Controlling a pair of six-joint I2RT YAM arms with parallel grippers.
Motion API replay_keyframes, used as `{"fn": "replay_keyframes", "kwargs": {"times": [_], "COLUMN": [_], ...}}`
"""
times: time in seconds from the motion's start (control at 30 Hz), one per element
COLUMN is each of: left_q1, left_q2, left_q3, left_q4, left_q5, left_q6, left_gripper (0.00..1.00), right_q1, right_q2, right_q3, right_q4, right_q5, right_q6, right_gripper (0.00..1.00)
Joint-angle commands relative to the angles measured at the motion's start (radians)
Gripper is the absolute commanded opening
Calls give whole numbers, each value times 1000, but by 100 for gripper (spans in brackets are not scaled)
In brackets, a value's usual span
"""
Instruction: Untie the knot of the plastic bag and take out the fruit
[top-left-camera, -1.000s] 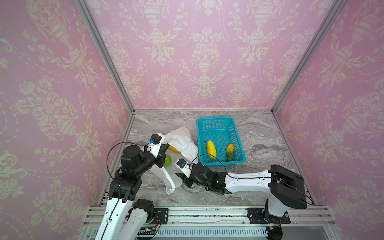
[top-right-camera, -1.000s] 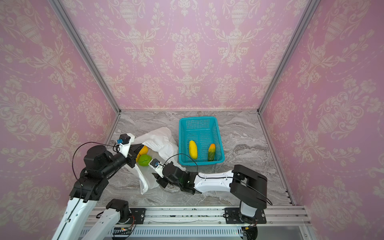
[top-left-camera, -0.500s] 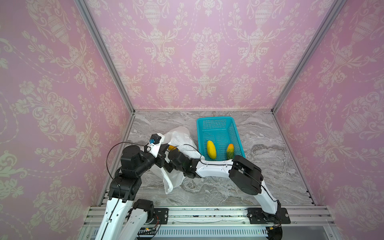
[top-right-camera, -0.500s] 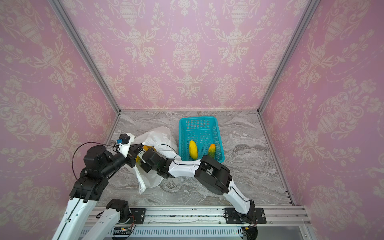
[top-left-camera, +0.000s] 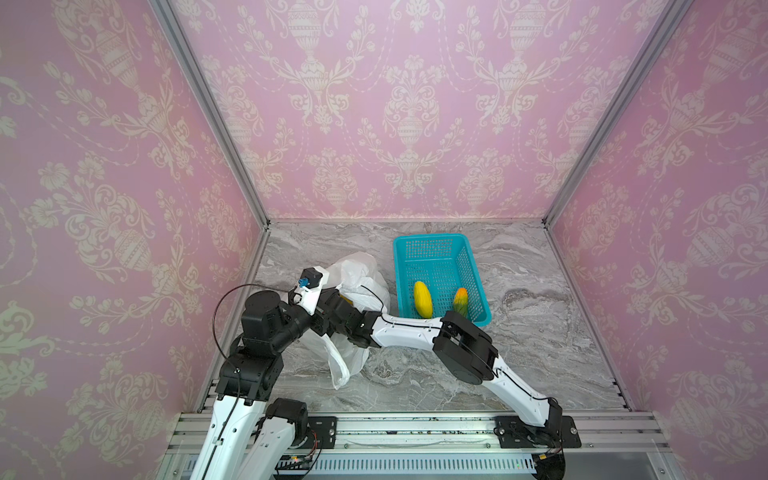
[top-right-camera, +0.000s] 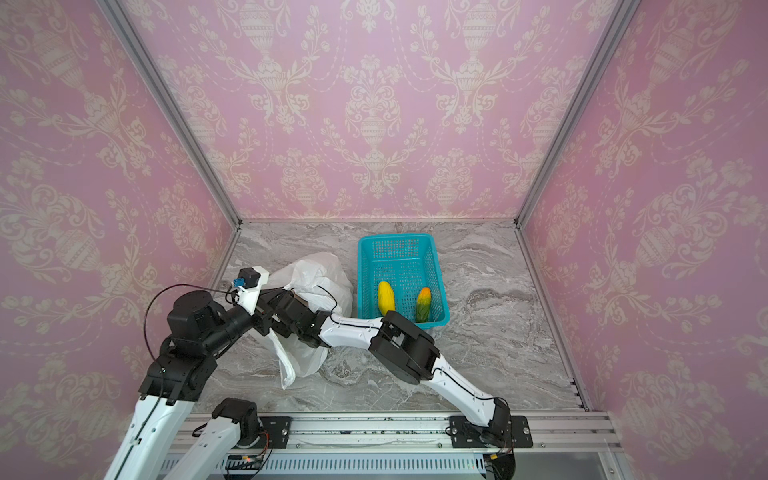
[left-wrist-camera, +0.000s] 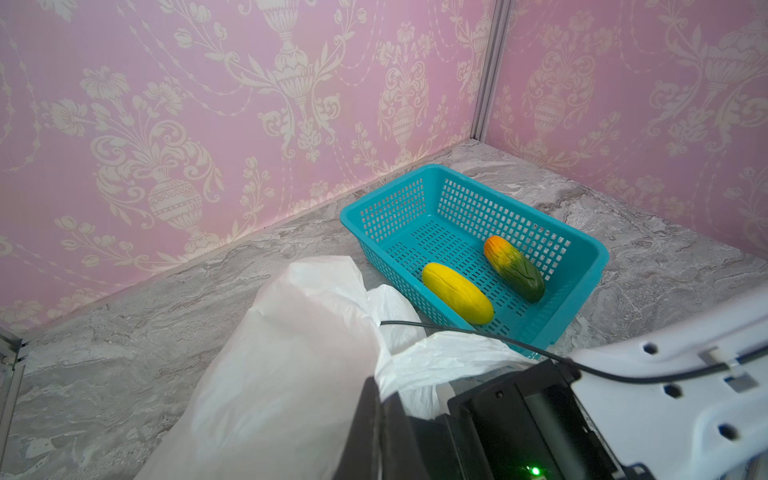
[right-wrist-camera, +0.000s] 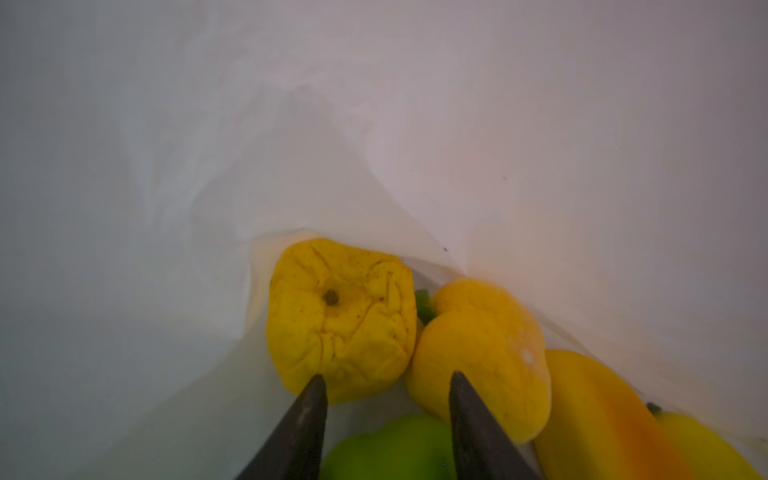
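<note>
left gripper (left-wrist-camera: 386, 411) jaws clamped shut on plastic bag (top-left-camera: 357, 270) rim; right gripper (right-wrist-camera: 386, 384) jaws open inside bag, tips at yellow fruit (right-wrist-camera: 340, 320). Risk: closing pinches film too, or straddles two fruit.

You have both top views bright, evenly lit and sharp, with only soft shadows on the marble table (top-left-camera: 540, 332). Your right wrist view is dim and grey inside the plastic bag (right-wrist-camera: 374, 145); its film is blurred, the fruit (right-wrist-camera: 340, 320) fairly sharp.
</note>
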Motion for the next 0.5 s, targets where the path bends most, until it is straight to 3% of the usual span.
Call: {"fn": "replay_keyframes", "kwargs": {"times": [0.0, 0.07, 0.17, 0.2, 0.3, 0.47], "left_q1": [7, 7, 7, 7, 7, 8], "left_q2": [-11, -11, -11, -11, -11, -11], "left_q3": [1, 1, 2, 2, 2, 2], "left_q4": [23, 23, 24, 25, 25, 25], "left_q5": [23, 23, 22, 25, 26, 28], "left_q6": [-23, -23, -23, -24, -26, -26], "left_gripper": [0, 0, 0, 0, 0, 0], "right_q1": [-16, -13, -20, -23, -29, -20], "right_q2": [44, 61, 69, 71, 70, 65], "right_q3": [120, 149, 155, 156, 144, 128], "right_q4": [-104, -97, -65, -61, -37, -28], "right_q5": [-61, -45, -14, -10, -2, -15], "right_q6": [-47, -75, -95, -96, -114, -173], "right_gripper": [48, 46, 5, 0, 11, 12]}}
